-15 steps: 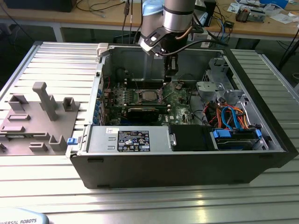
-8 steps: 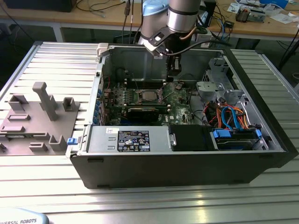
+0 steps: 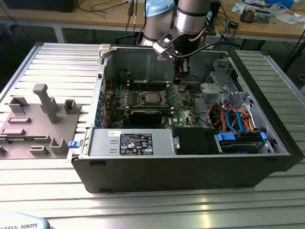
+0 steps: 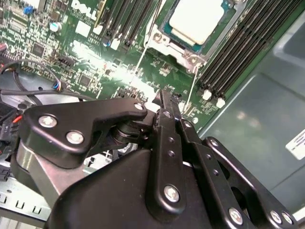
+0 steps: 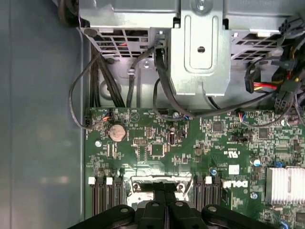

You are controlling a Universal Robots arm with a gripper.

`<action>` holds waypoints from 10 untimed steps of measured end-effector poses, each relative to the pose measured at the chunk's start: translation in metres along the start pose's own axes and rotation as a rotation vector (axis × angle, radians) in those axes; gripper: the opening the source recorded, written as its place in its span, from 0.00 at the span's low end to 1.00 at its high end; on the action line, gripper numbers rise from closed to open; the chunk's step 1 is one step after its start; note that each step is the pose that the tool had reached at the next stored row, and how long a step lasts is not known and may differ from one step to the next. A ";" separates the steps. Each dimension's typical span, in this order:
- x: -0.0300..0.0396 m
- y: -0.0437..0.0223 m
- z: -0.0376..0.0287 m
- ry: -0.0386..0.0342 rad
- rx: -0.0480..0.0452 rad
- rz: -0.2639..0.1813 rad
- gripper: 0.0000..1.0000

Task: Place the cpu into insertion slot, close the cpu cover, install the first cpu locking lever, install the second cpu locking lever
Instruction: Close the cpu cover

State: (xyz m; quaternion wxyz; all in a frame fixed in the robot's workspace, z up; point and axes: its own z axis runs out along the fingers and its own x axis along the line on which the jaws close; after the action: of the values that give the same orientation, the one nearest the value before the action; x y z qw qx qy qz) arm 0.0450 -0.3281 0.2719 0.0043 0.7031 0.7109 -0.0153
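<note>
Green circuit board (image 3: 183,112) carries the cpu (image 3: 152,98), lying flat. Gripper (image 3: 177,82), closed and empty, hangs near it, toward the exterior view's right.

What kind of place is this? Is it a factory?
Probably a robotics lab or workshop, not a home: a robot arm reaches into an opened computer case on a ribbed metal table, with a cluttered wooden workbench behind.

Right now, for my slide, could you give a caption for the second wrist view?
Shut claw above the green circuit board, beside the cpu seated in the insertion slot.
</note>
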 end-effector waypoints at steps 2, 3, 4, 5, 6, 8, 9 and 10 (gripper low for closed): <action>0.0000 0.0059 0.0006 0.0001 0.0027 0.000 0.11; -0.0001 0.0078 0.0009 0.0000 0.0036 0.000 0.11; -0.0001 0.0100 0.0013 -0.0001 0.0048 0.000 0.11; -0.0001 0.0114 0.0016 -0.0002 0.0056 0.000 0.11; -0.0002 0.0131 0.0022 -0.0003 0.0065 0.000 0.11; -0.0001 0.0157 0.0039 -0.0001 0.0083 -0.001 0.11; -0.0001 0.0166 0.0048 0.0000 0.0089 -0.001 0.11; 0.0000 0.0181 0.0060 0.0000 0.0099 -0.001 0.11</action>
State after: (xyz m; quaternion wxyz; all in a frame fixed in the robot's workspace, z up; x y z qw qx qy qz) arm 0.0631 -0.3281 0.2656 0.0007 0.7029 0.7111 -0.0188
